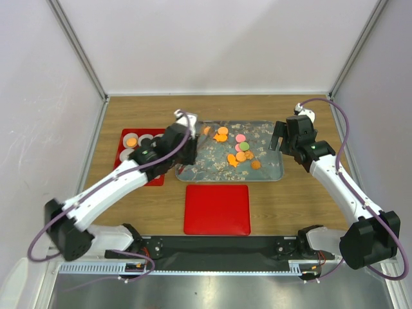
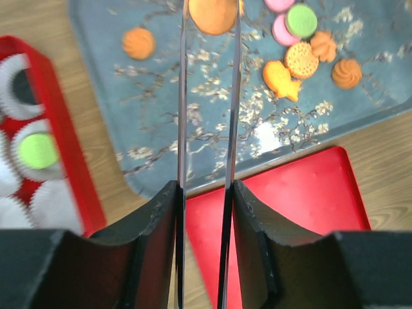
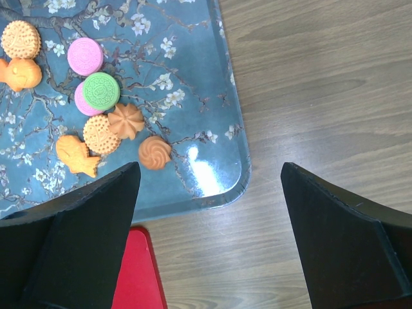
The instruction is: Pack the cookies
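your left gripper (image 2: 210, 8): fingers (image 2: 182, 96) set narrow, clamped on an orange round cookie (image 2: 212, 18) right at the tips. can't tell if it's off the tray yet. under the gripper body, slightly right, is the red lid (image 2: 290, 199). under the fingers is the blue floral tray (image 2: 148, 129). left of the gripper sits the red box (image 2: 61, 141) with white paper cups (image 2: 55, 203); one cup holds a green cookie (image 2: 37, 151). ahead-left of the tips, a small orange cookie (image 2: 138, 43) lies alone on the tray. ahead-right, the other cookies (image 2: 302, 58) lie in a loose bunch: pink, green, orange, one fish-shaped.

your right gripper (image 3: 209, 166): jaws wide apart, gripping nothing. the tray's corner lies below the gap, with bare wooden table (image 3: 322, 77) under the right finger (image 3: 347, 232) and beyond. nearest piece is an orange swirl cookie (image 3: 155, 152), just off the left fingertip. past it is the same bunch, all flat on the tray.
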Motion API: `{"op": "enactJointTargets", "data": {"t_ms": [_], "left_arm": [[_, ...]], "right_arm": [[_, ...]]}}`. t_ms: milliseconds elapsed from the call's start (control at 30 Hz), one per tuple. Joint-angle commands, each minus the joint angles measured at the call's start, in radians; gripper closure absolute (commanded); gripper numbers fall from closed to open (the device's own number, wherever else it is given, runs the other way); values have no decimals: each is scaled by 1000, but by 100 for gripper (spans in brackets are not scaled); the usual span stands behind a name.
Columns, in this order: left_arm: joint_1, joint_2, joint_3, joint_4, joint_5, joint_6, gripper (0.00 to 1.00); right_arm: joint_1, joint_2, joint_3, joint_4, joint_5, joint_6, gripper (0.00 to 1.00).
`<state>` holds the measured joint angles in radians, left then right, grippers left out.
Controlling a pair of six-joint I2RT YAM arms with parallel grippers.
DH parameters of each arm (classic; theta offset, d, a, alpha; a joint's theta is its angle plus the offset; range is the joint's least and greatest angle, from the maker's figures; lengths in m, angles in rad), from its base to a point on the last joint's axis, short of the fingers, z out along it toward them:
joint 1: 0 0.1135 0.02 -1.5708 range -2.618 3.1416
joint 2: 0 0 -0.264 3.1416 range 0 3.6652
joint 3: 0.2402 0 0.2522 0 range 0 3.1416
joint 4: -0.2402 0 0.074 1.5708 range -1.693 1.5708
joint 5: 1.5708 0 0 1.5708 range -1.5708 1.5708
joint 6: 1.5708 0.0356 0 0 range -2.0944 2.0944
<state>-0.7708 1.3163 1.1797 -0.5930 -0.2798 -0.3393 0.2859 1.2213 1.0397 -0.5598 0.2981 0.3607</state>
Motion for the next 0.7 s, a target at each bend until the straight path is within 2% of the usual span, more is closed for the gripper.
{"op": "enactJointTargets", "data": {"t_ms": [0,167,333,367,667], "left_arm": [[48,-156,-41,-56,-45,3,59],[166,-319,-143,-142,-39,5,58],[347,-428,-233,-194,-4,40,58],[396,-434,-242,-192,4,46,58],[562,-364,-270,-153,97,60,57]], "right_arm": [[-2,-14,14,15,-5,-19,3],[-2,-11,14,15,-13,-17,3],[-2,-11,13,18,-17,-19,2],[-2,-9,13,18,-19,-17,2],[-2,-6,11,21,-34,-17,3]]}}
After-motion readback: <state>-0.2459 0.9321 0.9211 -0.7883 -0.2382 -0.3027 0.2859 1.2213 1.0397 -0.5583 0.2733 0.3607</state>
